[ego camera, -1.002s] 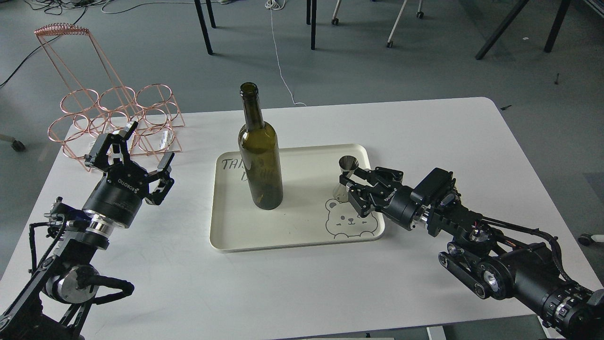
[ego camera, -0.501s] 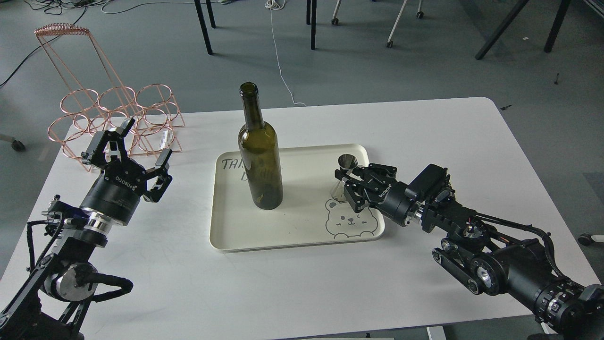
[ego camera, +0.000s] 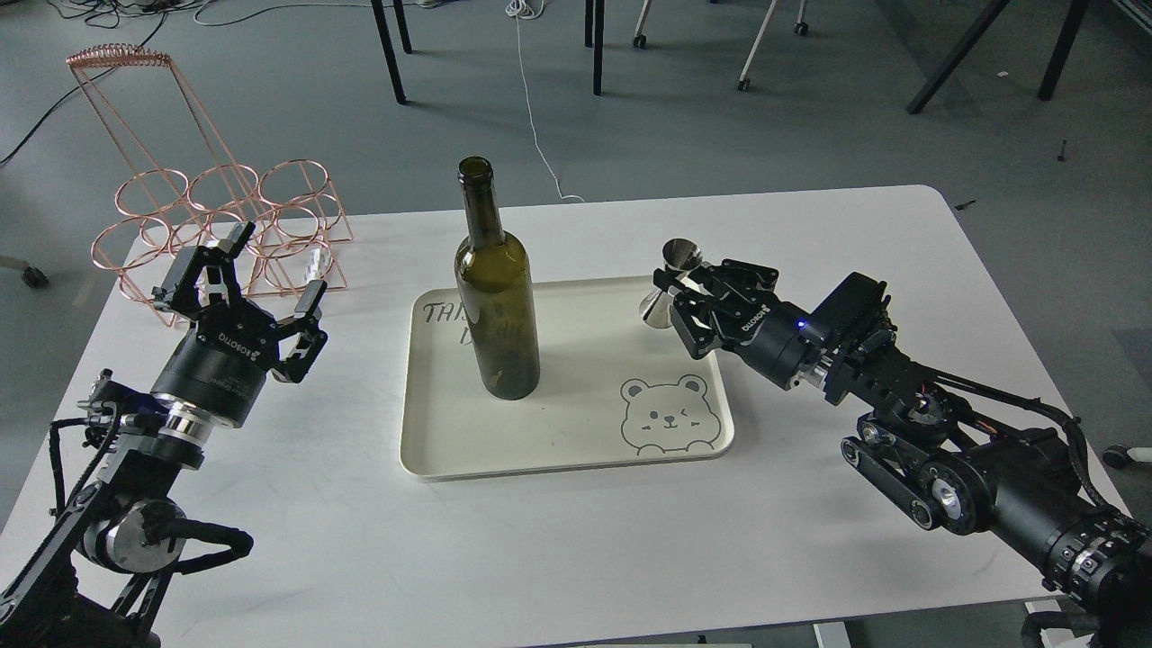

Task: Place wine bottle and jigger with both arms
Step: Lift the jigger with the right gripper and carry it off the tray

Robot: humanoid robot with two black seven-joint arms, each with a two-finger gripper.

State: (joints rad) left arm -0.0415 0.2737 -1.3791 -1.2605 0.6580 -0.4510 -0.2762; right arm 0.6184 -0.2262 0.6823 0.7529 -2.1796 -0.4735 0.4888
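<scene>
Two black arms are reaching over the white table (ego camera: pixel 576 558), and the right gripper (ego camera: pixel 688 297) is clenching the silver jigger (ego camera: pixel 670 286), holding it tilted in the air above the far right corner of the cream tray (ego camera: pixel 558 454). The left gripper (ego camera: pixel 247 292) is hanging with its fingers spread and nothing in them, just in front of the copper wire rack (ego camera: pixel 220 229). The wine bottle (ego camera: pixel 493 297) is standing upright on the tray's left half, well apart from both grippers
</scene>
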